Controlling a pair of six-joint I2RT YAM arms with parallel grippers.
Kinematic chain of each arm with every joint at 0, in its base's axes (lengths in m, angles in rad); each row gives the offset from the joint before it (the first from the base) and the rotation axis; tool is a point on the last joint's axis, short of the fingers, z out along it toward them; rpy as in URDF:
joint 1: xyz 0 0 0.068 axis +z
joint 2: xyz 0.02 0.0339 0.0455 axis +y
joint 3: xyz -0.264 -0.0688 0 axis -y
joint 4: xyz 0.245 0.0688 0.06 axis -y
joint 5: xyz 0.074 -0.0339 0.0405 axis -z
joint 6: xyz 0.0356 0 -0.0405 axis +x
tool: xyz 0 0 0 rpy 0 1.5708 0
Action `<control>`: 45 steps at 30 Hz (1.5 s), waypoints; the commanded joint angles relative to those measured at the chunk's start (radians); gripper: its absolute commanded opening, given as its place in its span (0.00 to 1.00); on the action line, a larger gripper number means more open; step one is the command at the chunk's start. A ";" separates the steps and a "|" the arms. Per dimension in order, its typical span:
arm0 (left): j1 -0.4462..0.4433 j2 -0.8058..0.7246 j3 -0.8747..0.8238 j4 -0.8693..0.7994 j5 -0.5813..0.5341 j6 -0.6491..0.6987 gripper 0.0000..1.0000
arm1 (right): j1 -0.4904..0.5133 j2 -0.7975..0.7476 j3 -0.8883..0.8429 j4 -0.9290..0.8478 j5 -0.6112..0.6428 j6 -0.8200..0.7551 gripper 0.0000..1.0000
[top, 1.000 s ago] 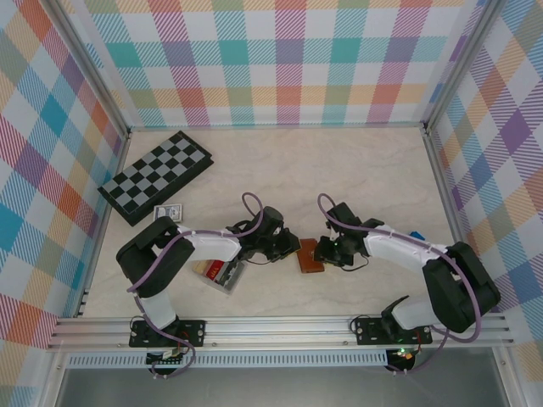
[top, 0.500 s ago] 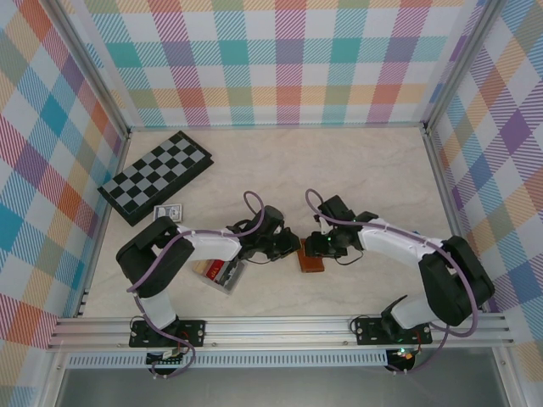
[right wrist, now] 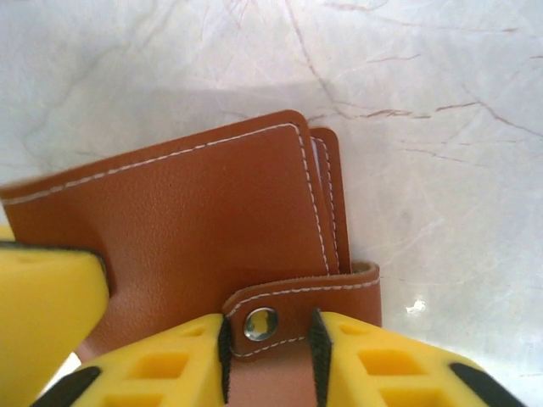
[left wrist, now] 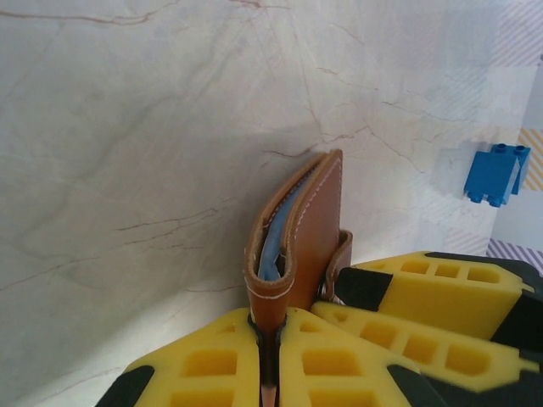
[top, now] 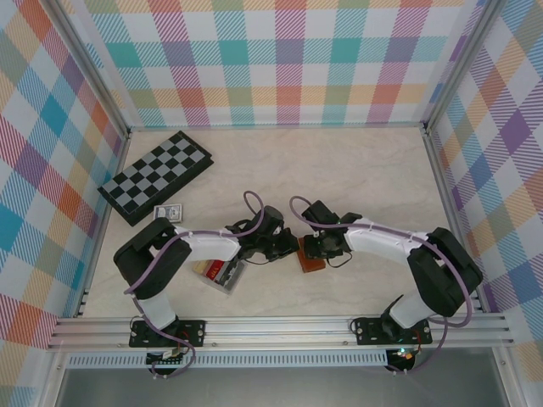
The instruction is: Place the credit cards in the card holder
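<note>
The reddish-brown leather card holder (left wrist: 310, 229) is held with its broad face up, and my left gripper (left wrist: 271, 329) is shut on its near edge. A light blue credit card (left wrist: 276, 237) sits inside its fold. My right gripper (right wrist: 267, 329) is partly open over the holder's snap-button tab (right wrist: 280, 318). From above, the holder (top: 311, 261) lies between the left gripper (top: 287, 246) and the right gripper (top: 321, 246). More credit cards, red (top: 223, 271) and tan (top: 204, 269), lie in the clear tray (top: 229, 284).
A folded chessboard (top: 155, 176) lies at the back left, with a small blue-patterned pack (top: 169, 212) beside it. A blue block (left wrist: 496, 174) sits on the table beyond the holder. Checked walls enclose the table on three sides.
My right arm has shifted a little further left over the card holder, and its jaws are still partly open over the snap tab. The left gripper has kept its hold and place.
</note>
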 commanded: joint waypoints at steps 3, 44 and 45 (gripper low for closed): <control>-0.014 -0.065 -0.001 -0.111 -0.003 0.074 0.00 | -0.029 -0.059 -0.043 -0.081 0.187 0.034 0.19; 0.002 -0.470 0.197 -0.865 -0.545 0.189 0.71 | -0.118 -0.214 0.140 -0.040 -0.359 -0.133 0.60; 0.002 -0.529 0.181 -0.912 -0.602 0.151 0.76 | -0.117 -0.192 0.156 -0.017 -0.433 -0.142 0.63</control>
